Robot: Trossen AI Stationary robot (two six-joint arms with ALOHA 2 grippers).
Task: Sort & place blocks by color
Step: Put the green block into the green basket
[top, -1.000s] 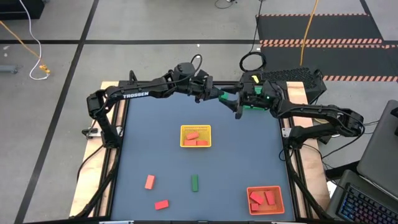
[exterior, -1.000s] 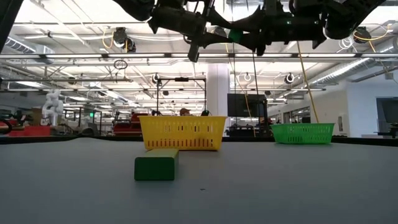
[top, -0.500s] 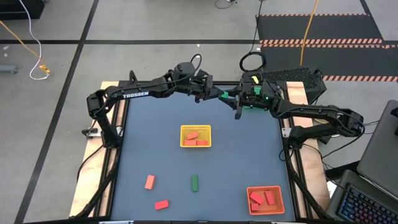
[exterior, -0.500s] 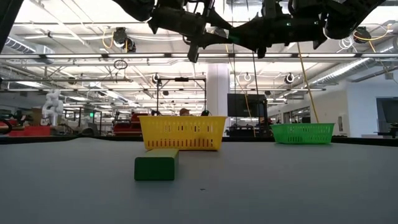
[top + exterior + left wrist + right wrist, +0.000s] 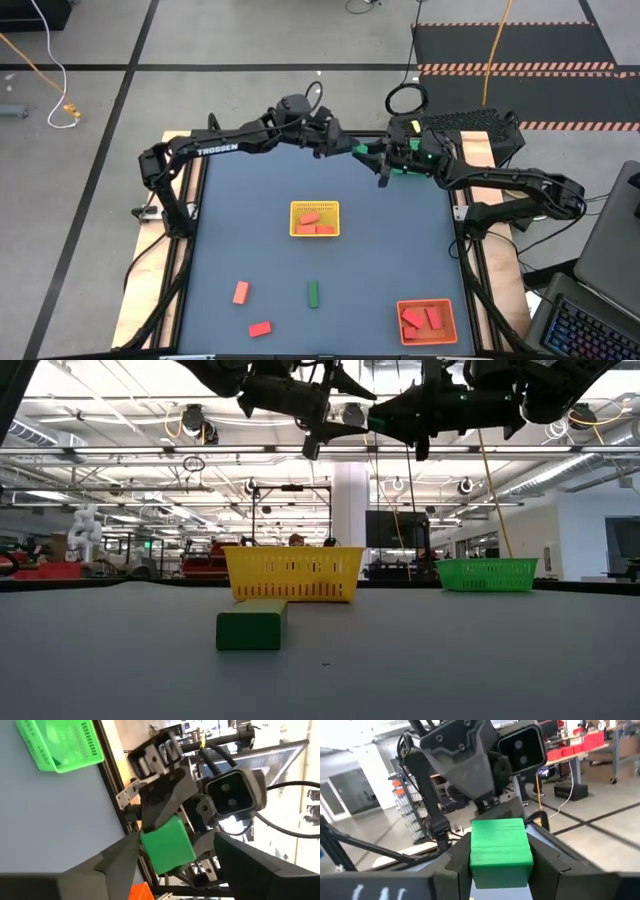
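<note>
A green block hangs high over the table's far part, with my right gripper shut on it from the right. My left gripper faces it from the left and is open, its fingers standing on either side of the block's other end. In the low view the green block is well above the table. Another green block lies flat on the table near the front. Two red blocks lie at the front left. My right gripper pinches the green block's two opposite sides between its two fingers. The fingers come about level from the table's right side. The block is lifted clear and juts out past the fingertips toward my left gripper.
A yellow tray with orange-red blocks sits mid-table. An orange tray with red blocks stands at the front right corner. A green tray sits at the far right, below my right arm. The table is bare but for the trays and the loose blocks near the front.
My right gripper has shut on the green block and rolled a little at the wrist. My left gripper, which held the block a second ago, has opened and let go. The block has stayed in the air where it was.
</note>
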